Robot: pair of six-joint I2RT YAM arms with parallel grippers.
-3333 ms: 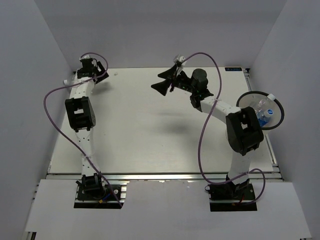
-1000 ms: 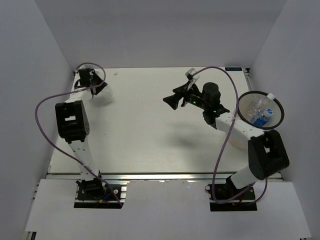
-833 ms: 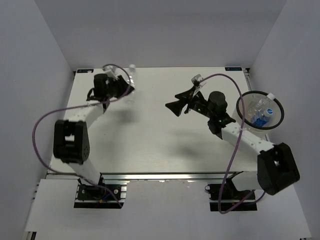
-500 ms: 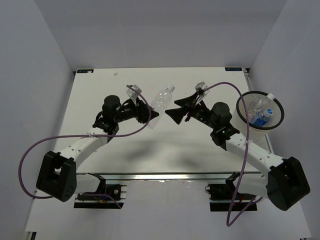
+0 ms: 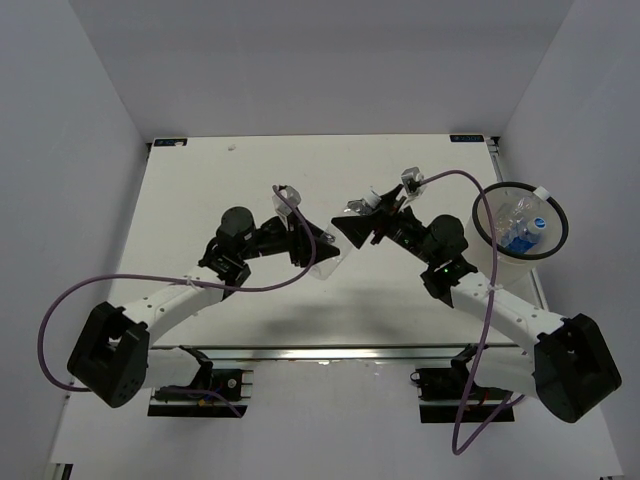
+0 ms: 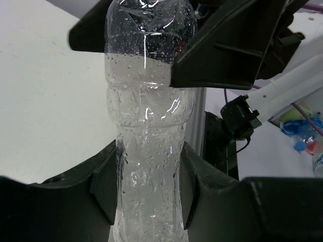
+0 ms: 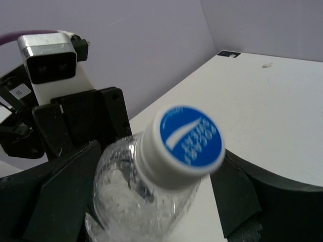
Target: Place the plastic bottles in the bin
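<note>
**Ana:** Plastic, clear and beaded with droplets inside. That's the bottle? Where is it?

**Ben:** In the air above the middle of the worktop. The left gripper is clamped on its lower body, a pad pressed to each side. Its blue-and-white cap points toward the other arm.

**Ana:** And the right gripper?

**Ben:** The right gripper is spread wide, one finger on either side of the bottle's neck and shoulder. It grips nothing, and I cannot tell whether a finger brushes the plastic.

**Ana:** Why hold it that way?

**Ben:** I read it as a hand-over. The bin stands at the right edge of the worktop, close beside the right arm and well apart from the left arm. Gripping low leaves the upper part free for the second set of fingers.

**Ana:** Counts?

**Ben:** One bottle aloft, one bin, two arms. Inside the bin I see a blue-labelled bottle and clear plastic of at least one more. Through its open top I cannot count them exactly. I see no bottle lying on the worktop.

**Ana:** What matters next?

**Ben:** Probably that the right fingers close before the left ones let go, or the bottle could drop short of the bin.
</note>
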